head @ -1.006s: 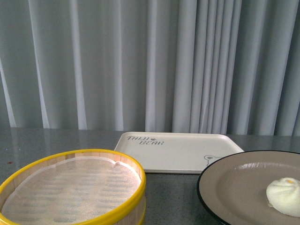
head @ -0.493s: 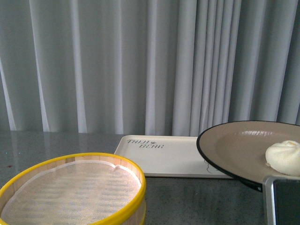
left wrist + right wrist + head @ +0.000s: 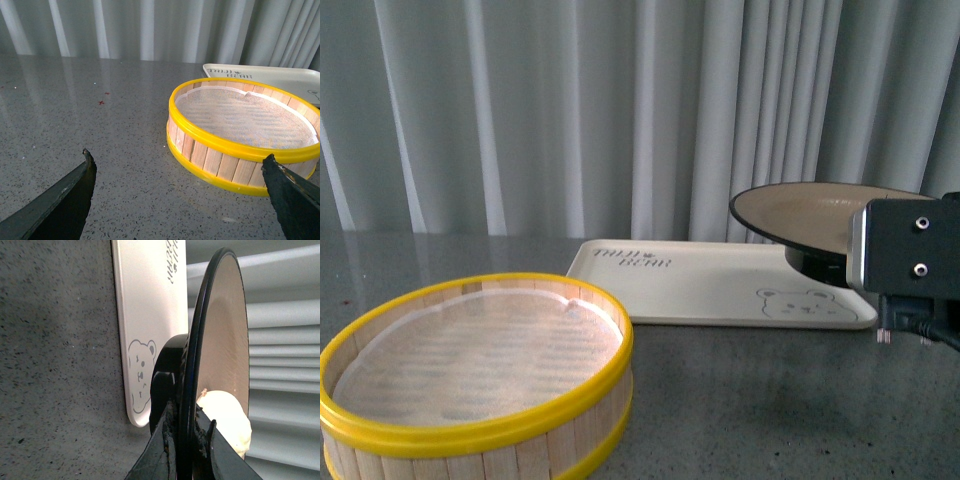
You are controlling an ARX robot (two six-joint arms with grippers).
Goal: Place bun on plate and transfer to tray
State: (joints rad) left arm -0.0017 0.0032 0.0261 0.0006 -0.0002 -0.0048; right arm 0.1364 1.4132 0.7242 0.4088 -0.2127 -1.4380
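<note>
Grey speckled table [image 3: 770, 400], glossy, with faint reflections of the curtain along its far edge. Pale grey pleated curtain [image 3: 570, 120] across the whole background.

Near left: round basket [image 3: 470, 380] of wooden slats with yellow hoops, lined with white mesh.

Just beyond the basket, right of centre: tray [image 3: 710, 285] flat on the table, lettering at its far left corner, bear face towards its right end.

Over the tray's right end: plate [image 3: 790, 212], held level and seen almost edge-on from the front, black rim, tan inside. Touching the tray or clear of it: cannot tell.

Right gripper [image 3: 186, 422] clamped on the plate's near rim, one finger on the tan face, the other on the black underside.

Bun [image 3: 227, 417] on the plate, just beside the gripped rim. Seen only in the right wrist view; hidden in the front view behind the black wrist housing [image 3: 910, 250].

Left gripper [image 3: 178, 156] low over bare table at the left, dark fingers spread wide apart, basket just ahead and the tray's corner beyond that.
</note>
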